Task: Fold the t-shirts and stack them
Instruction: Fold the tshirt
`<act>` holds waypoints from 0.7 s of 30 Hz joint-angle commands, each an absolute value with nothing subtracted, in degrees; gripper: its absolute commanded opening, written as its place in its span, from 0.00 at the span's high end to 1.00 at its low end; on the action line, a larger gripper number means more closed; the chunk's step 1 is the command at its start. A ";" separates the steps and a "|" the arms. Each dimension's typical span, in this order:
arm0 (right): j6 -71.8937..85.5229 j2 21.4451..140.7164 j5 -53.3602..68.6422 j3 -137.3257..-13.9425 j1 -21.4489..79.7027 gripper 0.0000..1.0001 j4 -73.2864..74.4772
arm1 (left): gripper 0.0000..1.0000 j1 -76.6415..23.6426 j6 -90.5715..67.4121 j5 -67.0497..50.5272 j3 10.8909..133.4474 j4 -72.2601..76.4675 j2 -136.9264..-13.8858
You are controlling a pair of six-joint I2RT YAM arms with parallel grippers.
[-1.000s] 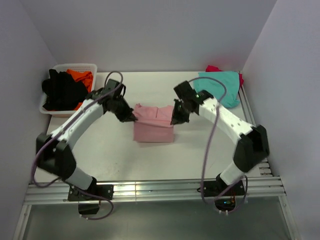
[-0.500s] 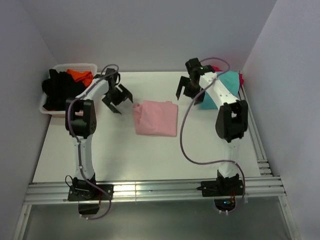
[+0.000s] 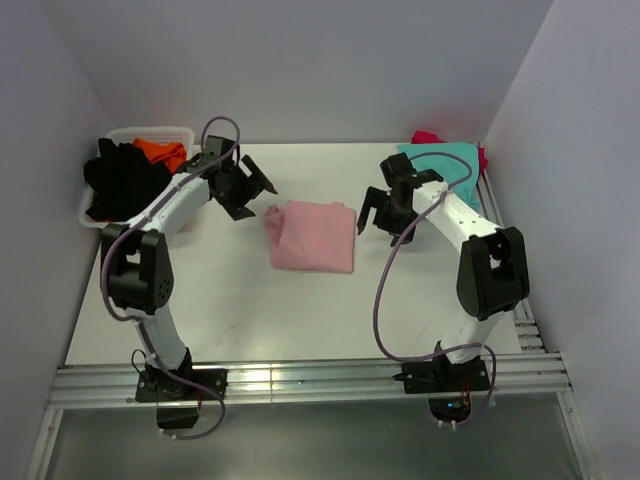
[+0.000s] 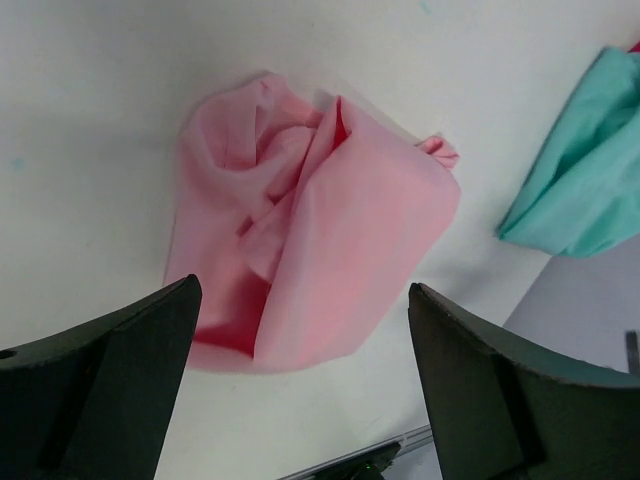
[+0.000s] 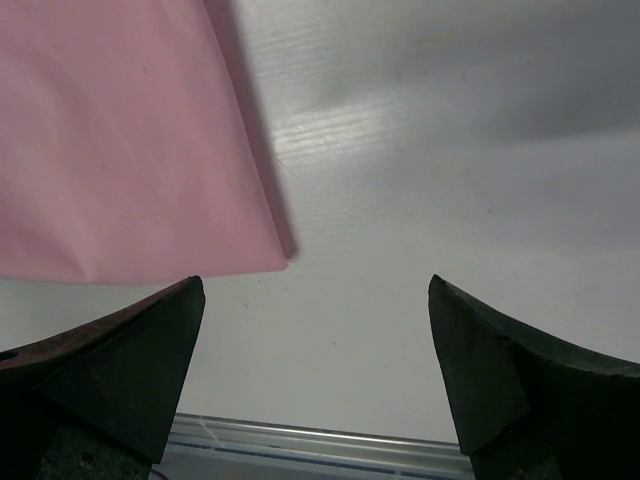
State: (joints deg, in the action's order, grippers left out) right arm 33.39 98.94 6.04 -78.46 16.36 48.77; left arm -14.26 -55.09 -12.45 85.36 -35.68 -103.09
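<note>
Two hands flank one shirt, and neither holds any cloth. The left hand (image 3: 252, 198) hovers with its fingers spread wide, just off the far-left corner of the light pink t-shirt (image 3: 312, 235). Its wrist view looks down on a rumpled, bunched edge. The right hand (image 3: 380, 225) is also spread, just beside the shirt's smooth right edge.

The pink shirt lies as a rough rectangle in the middle of the tabletop (image 3: 250, 310). With one hand on each side, the pair looks placed to neaten the fold or to lift it by both edges.

At the far right, the teal t-shirt (image 3: 455, 175) lies over the magenta t-shirt (image 3: 428, 138), probably the stack. At the far left, the black t-shirt (image 3: 120, 185) and the orange t-shirt (image 3: 160, 153) sit unfolded in the white basket (image 3: 150, 132).
</note>
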 commanded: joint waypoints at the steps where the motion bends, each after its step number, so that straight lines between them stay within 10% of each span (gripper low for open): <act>1: 34.28 93.61 6.15 -76.56 16.61 0.00 46.32 | 0.10 -16.52 -51.77 -15.12 88.67 -32.26 -111.08; 21: 36.30 76.29 2.90 -56.44 16.35 0.00 46.67 | 0.14 -21.00 -55.19 -20.39 93.16 -24.08 -122.52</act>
State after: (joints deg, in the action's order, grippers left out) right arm 35.31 78.89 4.10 -57.69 16.36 47.92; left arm -20.12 -54.50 -18.87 91.64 -26.55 -121.86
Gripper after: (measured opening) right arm 0.999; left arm 0.864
